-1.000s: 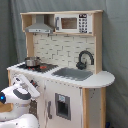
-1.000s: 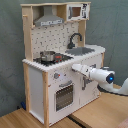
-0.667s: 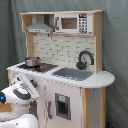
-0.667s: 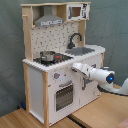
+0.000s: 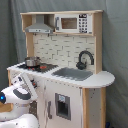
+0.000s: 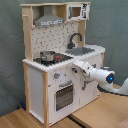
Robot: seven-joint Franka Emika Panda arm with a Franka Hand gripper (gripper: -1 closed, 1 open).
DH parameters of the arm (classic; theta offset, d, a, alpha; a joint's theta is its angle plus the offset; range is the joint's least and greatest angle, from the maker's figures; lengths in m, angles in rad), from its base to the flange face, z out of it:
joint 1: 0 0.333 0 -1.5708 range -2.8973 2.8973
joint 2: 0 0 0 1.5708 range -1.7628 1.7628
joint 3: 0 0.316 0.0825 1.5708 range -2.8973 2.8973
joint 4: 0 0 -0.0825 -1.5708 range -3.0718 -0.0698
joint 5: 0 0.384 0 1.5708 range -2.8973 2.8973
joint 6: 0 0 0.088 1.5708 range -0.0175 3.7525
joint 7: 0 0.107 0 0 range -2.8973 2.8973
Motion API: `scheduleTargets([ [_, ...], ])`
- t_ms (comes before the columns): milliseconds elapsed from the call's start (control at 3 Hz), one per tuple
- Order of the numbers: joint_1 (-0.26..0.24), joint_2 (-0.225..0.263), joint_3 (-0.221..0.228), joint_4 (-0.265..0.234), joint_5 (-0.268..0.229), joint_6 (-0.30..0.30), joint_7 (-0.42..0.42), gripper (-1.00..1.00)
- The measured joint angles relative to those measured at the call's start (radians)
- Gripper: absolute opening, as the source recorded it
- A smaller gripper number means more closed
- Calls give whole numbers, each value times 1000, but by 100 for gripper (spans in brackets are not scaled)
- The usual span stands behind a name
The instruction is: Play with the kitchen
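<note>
**Item: toy kitchen with robot arm at its front panel**

- **The kitchen** (image 5: pixel 65 65): a tall white and light-wood play unit, upright, filling the middle of both exterior views. In the second exterior view it stands on a wooden floor (image 6: pixel 100 112).
- **Upper shelf:** range hood (image 5: pixel 40 25) at 10 o'clock in the first exterior view; microwave (image 5: pixel 74 23) just beside it, toward 12 o'clock.
- **Counter:** small metal pot (image 5: pixel 32 61) on the hob at 9 o'clock in the first exterior view; grey sink (image 5: pixel 74 73) near centre; black faucet (image 5: pixel 85 59) arching behind the sink.
- **Front:** oven door (image 6: pixel 64 95) at 6 o'clock in the second exterior view, closed; a knob (image 6: pixel 56 76) above it. A cabinet door with dark inset (image 5: pixel 62 106) shows in the first exterior view, also closed.
- **Gripper** (image 6: pixel 76 67): white, reaching in from 3 o'clock in the second exterior view, its tip at the upper front panel beside the oven. Whether it is released or clenched cannot be told; contact with the panel cannot be confirmed either.
- **Progress, as judged:** early or mid-play. All doors appear shut, the pot sits on the hob and the sink looks empty. The gripper seems to be turning at the knob already; any opening or moving of other parts seems left to do.
</note>
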State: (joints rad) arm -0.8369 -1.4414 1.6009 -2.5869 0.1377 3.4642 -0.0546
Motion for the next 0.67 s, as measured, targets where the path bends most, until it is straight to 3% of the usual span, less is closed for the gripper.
scheduleTargets([
  [667, 1, 0, -1, 0, 0, 0, 202, -100],
])
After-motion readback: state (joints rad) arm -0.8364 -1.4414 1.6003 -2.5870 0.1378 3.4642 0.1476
